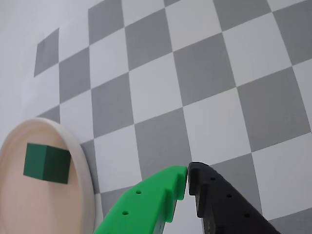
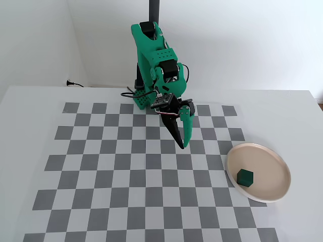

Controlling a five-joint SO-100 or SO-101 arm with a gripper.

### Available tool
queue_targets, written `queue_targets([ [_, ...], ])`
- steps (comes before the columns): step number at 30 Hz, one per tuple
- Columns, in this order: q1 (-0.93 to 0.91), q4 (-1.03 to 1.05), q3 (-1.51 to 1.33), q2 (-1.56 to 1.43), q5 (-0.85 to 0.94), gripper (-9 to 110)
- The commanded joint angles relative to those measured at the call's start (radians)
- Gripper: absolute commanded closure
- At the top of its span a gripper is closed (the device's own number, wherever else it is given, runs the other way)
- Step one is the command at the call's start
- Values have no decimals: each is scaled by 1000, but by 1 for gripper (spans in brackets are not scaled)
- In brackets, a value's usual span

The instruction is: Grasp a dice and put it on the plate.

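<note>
On the beige-pink matte centre of the large round shallow plate (image 2: pixel 275 164) with its paler cream rim sits the small dark green cube of a dice (image 2: pixel 245 176), resting flat toward the plate's left side in the fixed view and touched by nothing. The plate lies at the right edge of the grey-and-white checkerboard mat (image 2: pixel 116 171), partly over its outermost squares. Well apart from it, above the middle of the mat, hangs the two-finger gripper (image 2: pixel 181 145) of the bright green robot arm (image 2: pixel 154 55), tips pointing down; in the wrist view its green and black fingers meet at their tips with nothing between them, so the gripper (image 1: pixel 187 174) is pressed together and empty. Judged from this, the placing step looks done and the arm is clear of the plate; what is left would be only a retreat to rest, needing no care beyond keeping away from the rim. The wrist view shows the dice (image 1: pixel 47 163) close up with plain faces and the touching fingertips; the fixed view alone shows the whole plate, the arm's base and black post (image 2: pixel 153 12), and the full mat.
</note>
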State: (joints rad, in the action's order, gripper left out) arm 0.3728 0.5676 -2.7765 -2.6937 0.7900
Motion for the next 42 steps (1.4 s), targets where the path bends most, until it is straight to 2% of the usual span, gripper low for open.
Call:
queue_targets([
  [1,-20,-20,-20,-77,-49,106],
  [9,-58,58,-153,-311,-124,106],
  [16,-81,212,-279,-637,-160,106],
  [24,-114,284,-284,-640,-288,106],
  [27,-123,287,-295,-640,-465,106],
  [33,-189,393,-316,-638,-574,106],
  [35,-207,390,-311,-637,-704,106],
  [39,-284,385,-313,-638,-821,106],
  [42,-308,399,-310,-640,-819,106],
])
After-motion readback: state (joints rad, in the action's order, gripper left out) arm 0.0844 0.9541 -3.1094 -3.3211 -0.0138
